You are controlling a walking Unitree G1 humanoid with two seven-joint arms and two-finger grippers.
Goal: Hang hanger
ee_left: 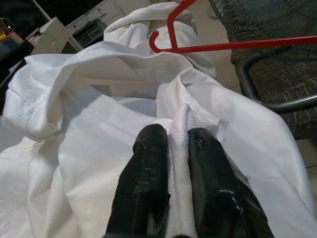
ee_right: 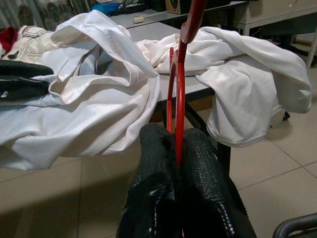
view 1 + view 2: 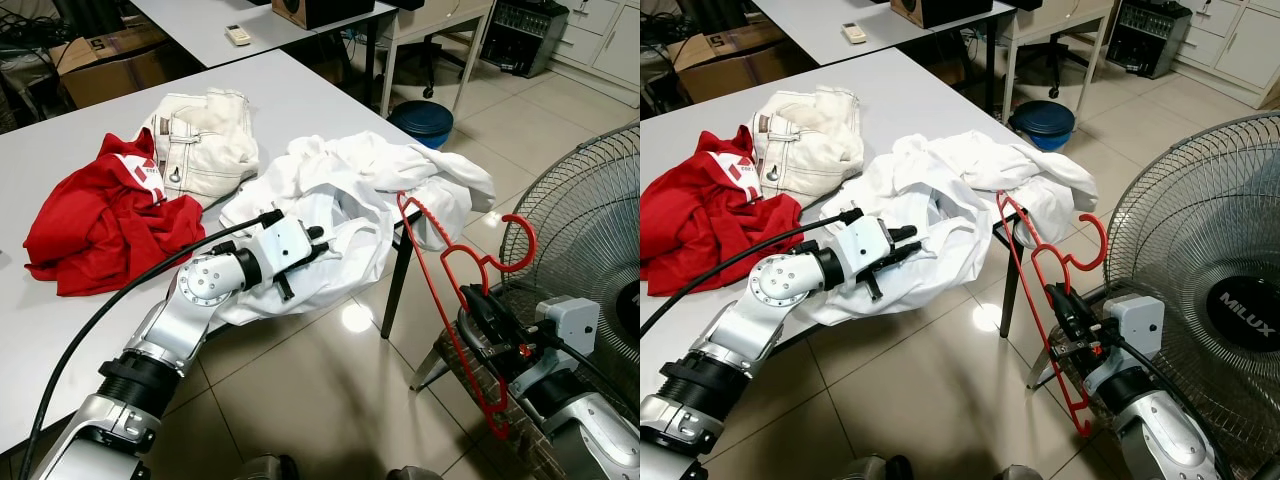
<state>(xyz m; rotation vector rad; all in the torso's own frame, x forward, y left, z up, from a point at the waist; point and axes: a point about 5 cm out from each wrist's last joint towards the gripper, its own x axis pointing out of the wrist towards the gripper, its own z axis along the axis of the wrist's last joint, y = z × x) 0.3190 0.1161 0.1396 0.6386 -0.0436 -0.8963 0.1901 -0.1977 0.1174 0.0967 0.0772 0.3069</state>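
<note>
While I watched the left eye view, my right gripper [image 3: 492, 318] held the red hanger [image 3: 440, 290] off the desk's [image 3: 60, 310] near corner, its long axis running steeply up from low by the fan [image 3: 590, 230] toward the white shirt [image 3: 350, 200], hook curling away to my right. My left gripper [image 3: 322, 248] lay on the shirt's hanging front, closer to the cloth than the hanger was.

Through the right eye view, the hanger's upper shoulder sat just beside the shirt's drooping edge, so I judged the gap lay between my two arms.

From the left wrist view, the jaws were pinching a fold of white cloth between the fingertips [image 1: 148, 148], with the hanger beyond it.

From the right wrist view, the jaws were pressed together on the red bar, shirt straight ahead.
</note>
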